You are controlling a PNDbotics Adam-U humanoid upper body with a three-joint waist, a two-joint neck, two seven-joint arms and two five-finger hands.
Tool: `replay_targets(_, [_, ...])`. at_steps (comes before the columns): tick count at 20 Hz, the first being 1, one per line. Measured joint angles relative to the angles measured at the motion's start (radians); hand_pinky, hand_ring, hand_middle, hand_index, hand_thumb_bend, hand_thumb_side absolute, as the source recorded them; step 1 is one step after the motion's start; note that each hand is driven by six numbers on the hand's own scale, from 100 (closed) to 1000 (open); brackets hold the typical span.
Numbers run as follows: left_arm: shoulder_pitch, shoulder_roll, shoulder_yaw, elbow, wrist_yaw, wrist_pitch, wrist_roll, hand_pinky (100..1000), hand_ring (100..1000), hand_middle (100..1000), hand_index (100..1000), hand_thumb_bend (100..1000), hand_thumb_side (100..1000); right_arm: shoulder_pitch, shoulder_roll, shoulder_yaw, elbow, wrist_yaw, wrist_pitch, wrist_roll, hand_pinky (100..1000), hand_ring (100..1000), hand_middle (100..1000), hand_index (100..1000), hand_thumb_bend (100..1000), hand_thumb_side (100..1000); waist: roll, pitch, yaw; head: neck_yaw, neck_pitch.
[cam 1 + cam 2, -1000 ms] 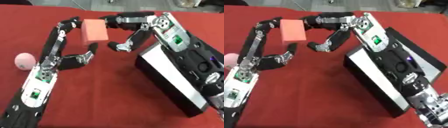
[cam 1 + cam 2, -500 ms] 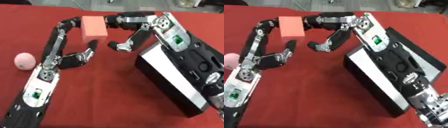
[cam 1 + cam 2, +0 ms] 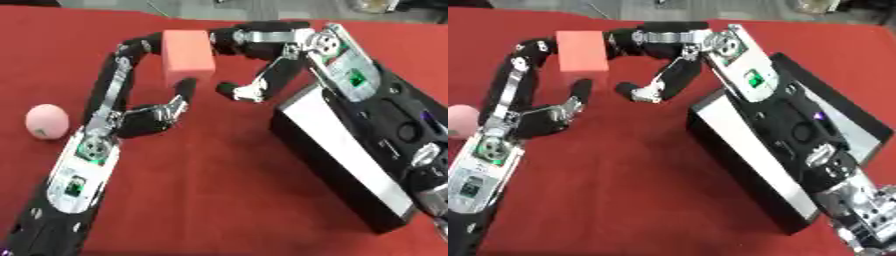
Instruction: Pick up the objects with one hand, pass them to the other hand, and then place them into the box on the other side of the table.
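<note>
A pink rectangular block (image 3: 187, 56) is held upright above a red table (image 3: 227, 190), toward the far middle of it. The robot's 2 hands meet at this block. The left hand (image 3: 144, 117) reaches up from the lower left, with long fingers running up behind the block's left side and a thumb touching its lower edge. The right hand (image 3: 248, 45) comes in from the right, its fingers curled against the block's upper right side and its thumb hanging below, just clear of the block. Only the left hand is closed on the block. A pale pink ball (image 3: 46, 121) lies on the table at the left edge, well apart from the block. A black box with a white side panel (image 3: 346, 165) sits at the right, under the right arm.
</note>
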Motion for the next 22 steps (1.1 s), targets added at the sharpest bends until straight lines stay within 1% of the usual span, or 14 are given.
replay_targets(12, [-0.014, -0.017, -0.017, 0.004, -0.019, -0.035, -0.011, 933, 637, 479, 600, 100, 363, -0.001, -0.001, 0.000, -0.014, -0.012, 0.008, -0.004, 1000, 1000, 1000, 1000, 100, 277, 0.000, 0.001, 0.006, -0.011, 0.000])
replay_targets(18, [-0.022, -0.028, -0.011, 0.017, -0.037, -0.037, 0.008, 930, 631, 474, 601, 100, 365, -0.001, -0.002, 0.000, -0.015, -0.012, 0.013, 0.000, 1000, 1000, 1000, 1000, 100, 309, -0.002, 0.003, 0.006, -0.014, 0.000])
replay_targets(22, [-0.027, -0.036, -0.010, 0.028, -0.063, -0.030, 0.033, 923, 625, 469, 601, 100, 359, 0.000, -0.007, 0.000, -0.015, -0.012, 0.018, 0.009, 1000, 1000, 1000, 1000, 100, 290, -0.004, 0.005, 0.006, -0.014, 0.000])
